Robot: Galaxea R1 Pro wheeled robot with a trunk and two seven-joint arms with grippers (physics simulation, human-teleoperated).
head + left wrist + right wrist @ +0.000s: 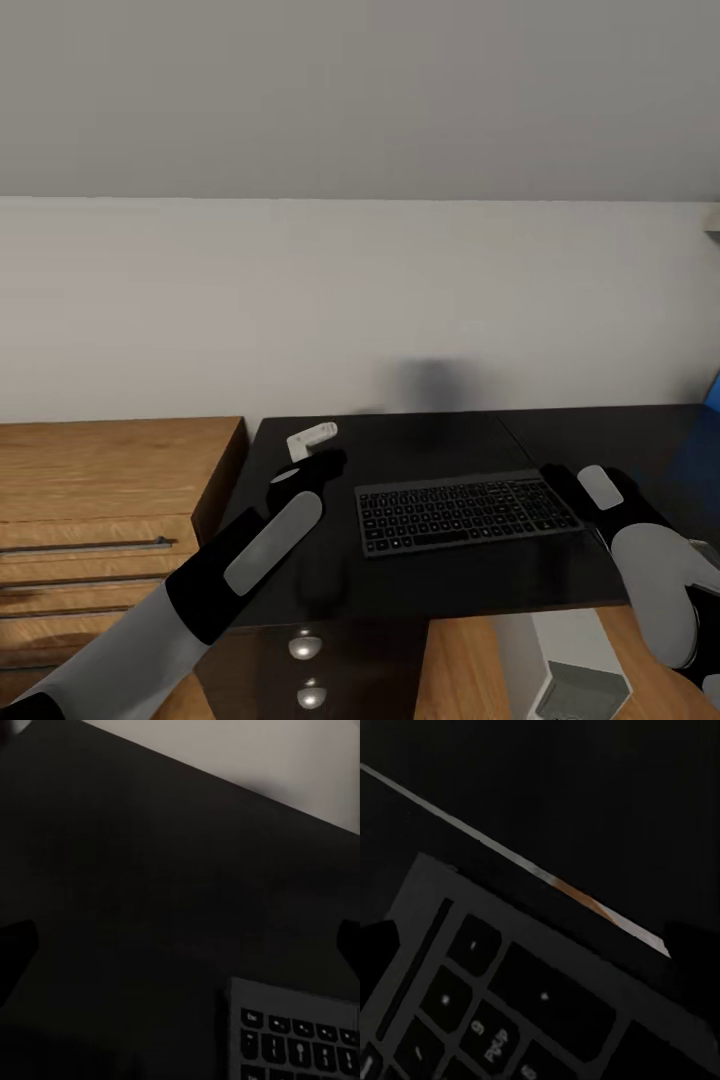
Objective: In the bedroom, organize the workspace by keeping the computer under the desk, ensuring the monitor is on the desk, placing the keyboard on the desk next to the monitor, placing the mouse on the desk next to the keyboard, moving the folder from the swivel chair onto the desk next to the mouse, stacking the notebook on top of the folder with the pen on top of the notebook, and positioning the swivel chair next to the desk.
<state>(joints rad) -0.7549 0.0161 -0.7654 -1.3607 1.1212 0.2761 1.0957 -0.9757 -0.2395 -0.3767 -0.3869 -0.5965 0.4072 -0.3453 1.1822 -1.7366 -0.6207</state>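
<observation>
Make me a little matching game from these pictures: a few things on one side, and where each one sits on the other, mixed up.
Things:
1. keyboard
2. small white object
3. wooden dresser
4. white box

Places:
A. below the desk's front edge, on the floor
B. standing to the left of the desk
C. middle of the desk, between the two arms
D. at the left gripper

Pairs: 1-C, 2-D, 3-B, 4-A
</observation>
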